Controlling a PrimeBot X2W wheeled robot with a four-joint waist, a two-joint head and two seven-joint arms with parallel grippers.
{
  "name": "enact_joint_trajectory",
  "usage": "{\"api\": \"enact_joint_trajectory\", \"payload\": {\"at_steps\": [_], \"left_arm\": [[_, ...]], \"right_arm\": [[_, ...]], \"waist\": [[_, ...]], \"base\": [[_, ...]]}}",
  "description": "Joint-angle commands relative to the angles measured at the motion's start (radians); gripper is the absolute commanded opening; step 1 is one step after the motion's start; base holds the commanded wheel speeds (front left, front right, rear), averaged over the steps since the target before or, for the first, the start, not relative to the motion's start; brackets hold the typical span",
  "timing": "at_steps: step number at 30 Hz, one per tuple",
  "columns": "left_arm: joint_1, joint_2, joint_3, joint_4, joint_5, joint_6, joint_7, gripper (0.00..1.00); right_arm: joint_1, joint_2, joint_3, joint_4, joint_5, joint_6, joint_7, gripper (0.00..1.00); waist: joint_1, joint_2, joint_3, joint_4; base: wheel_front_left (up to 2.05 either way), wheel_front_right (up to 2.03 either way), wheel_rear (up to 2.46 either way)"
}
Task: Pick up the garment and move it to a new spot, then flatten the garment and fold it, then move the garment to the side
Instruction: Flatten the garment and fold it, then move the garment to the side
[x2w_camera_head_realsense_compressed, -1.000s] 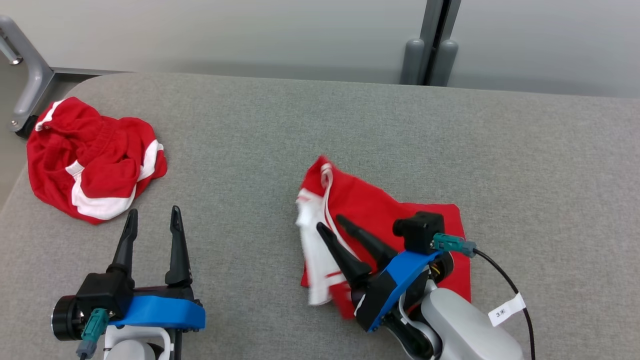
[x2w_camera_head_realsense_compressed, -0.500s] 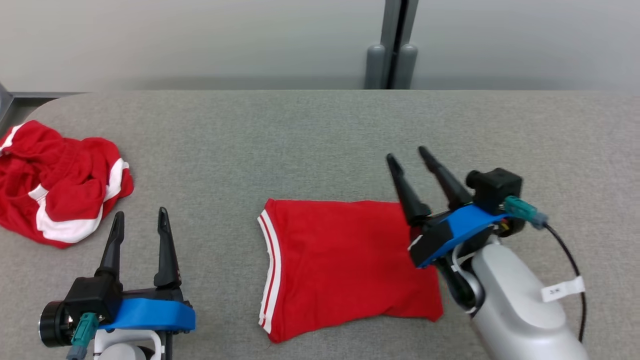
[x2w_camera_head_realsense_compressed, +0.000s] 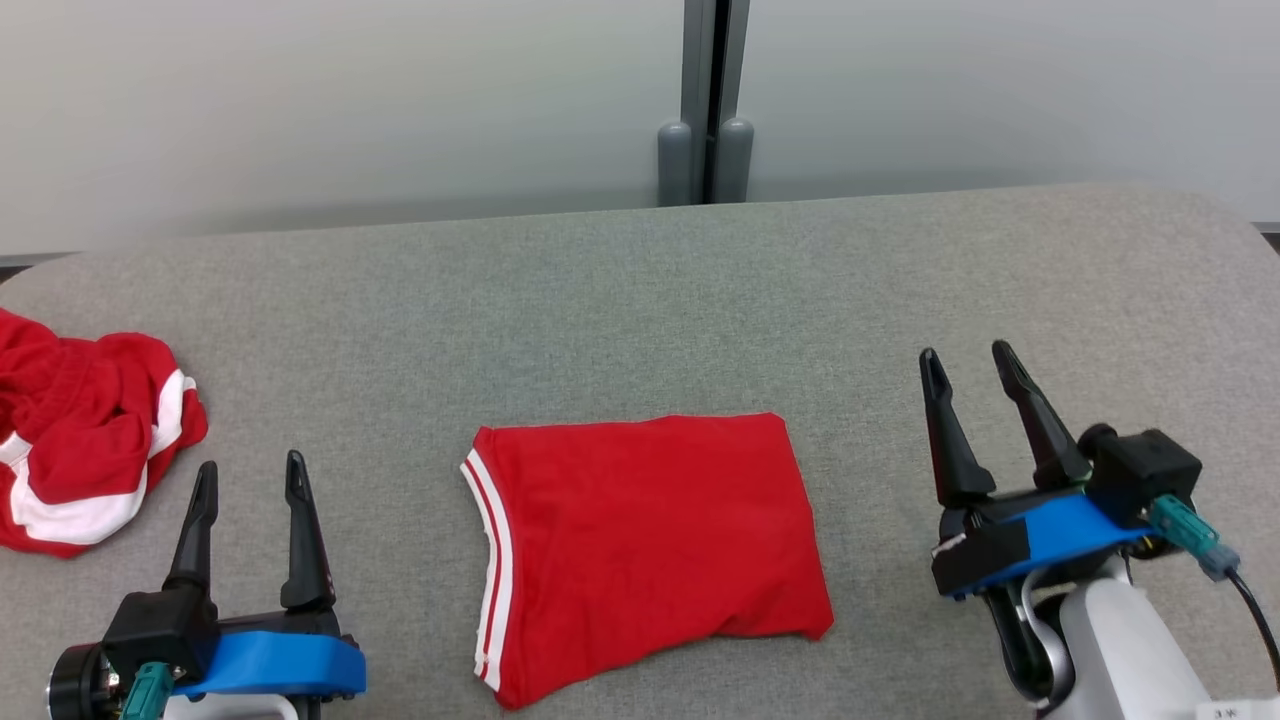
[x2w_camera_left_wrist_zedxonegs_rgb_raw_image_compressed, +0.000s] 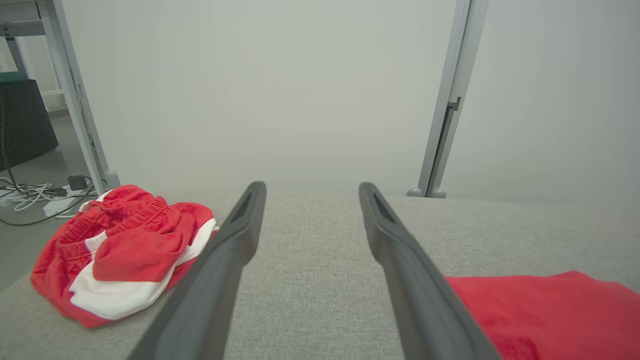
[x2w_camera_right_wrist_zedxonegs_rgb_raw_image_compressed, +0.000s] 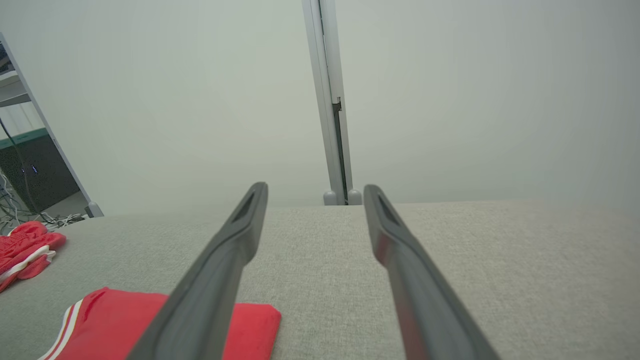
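A red garment (x2w_camera_head_realsense_compressed: 645, 545) with white stripes along its left edge lies folded flat on the grey table, between my two grippers. Its far left part shows in the left wrist view (x2w_camera_left_wrist_zedxonegs_rgb_raw_image_compressed: 540, 310), its far edge in the right wrist view (x2w_camera_right_wrist_zedxonegs_rgb_raw_image_compressed: 150, 325). My left gripper (x2w_camera_head_realsense_compressed: 250, 475) stands open at the lower left, apart from the cloth, fingers pointing away. To the right of the garment my right gripper (x2w_camera_head_realsense_compressed: 968, 362) is open with nothing between its fingers, clear of the fabric. Both wrist views show the open jaws over bare table: left gripper (x2w_camera_left_wrist_zedxonegs_rgb_raw_image_compressed: 310, 187), right gripper (x2w_camera_right_wrist_zedxonegs_rgb_raw_image_compressed: 312, 187).
A second red and white garment (x2w_camera_head_realsense_compressed: 80, 440) lies crumpled at the table's left edge, also seen as a red heap (x2w_camera_left_wrist_zedxonegs_rgb_raw_image_compressed: 120, 250) from the left wrist. A grey post (x2w_camera_head_realsense_compressed: 705, 100) stands behind the table (x2w_camera_head_realsense_compressed: 640, 300) against a pale wall.
My right gripper has let go of the garment, opened and pulled back to the right of it. The garment now lies flat. The head camera has turned, shifting the whole picture left.
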Motion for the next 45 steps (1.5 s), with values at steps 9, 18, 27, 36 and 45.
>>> {"api": "enact_joint_trajectory", "payload": {"at_steps": [9, 18, 27, 36, 45], "left_arm": [[0.056, -0.001, -0.01, -0.031, 0.007, 0.018, -0.004, 1.0], [0.081, 0.002, -0.02, -0.037, 0.008, 0.021, -0.004, 1.0], [0.088, 0.002, -0.028, -0.022, 0.003, 0.026, -0.004, 1.0], [0.083, 0.002, -0.034, -0.014, 0.0, 0.033, -0.004, 1.0], [0.068, 0.006, -0.034, -0.009, -0.008, 0.036, -0.004, 1.0]], "right_arm": [[0.178, 0.019, -0.067, -0.167, -0.038, 0.001, 0.066, 1.0], [0.288, 0.021, -0.094, -0.25, -0.065, 0.001, 0.119, 1.0], [0.318, 0.021, -0.101, -0.268, -0.067, 0.001, 0.137, 1.0], [0.318, 0.022, -0.105, -0.257, -0.077, 0.001, 0.15, 1.0], [0.242, 0.021, -0.086, -0.249, -0.1, 0.001, 0.168, 1.0]], "waist": [[0.0, 0.0, -0.034, 0.0], [0.0, 0.0, -0.047, 0.014], [0.0, 0.0, -0.051, 0.017], [0.0, 0.0, -0.052, 0.02], [0.0, 0.0, -0.047, 0.024]], "base": [[0.0, 0.0, 0.0], [0.0, 0.0, 0.0], [0.0, 0.0, 0.0], [0.0, 0.0, 0.0], [0.0, 0.0, 0.0]]}}
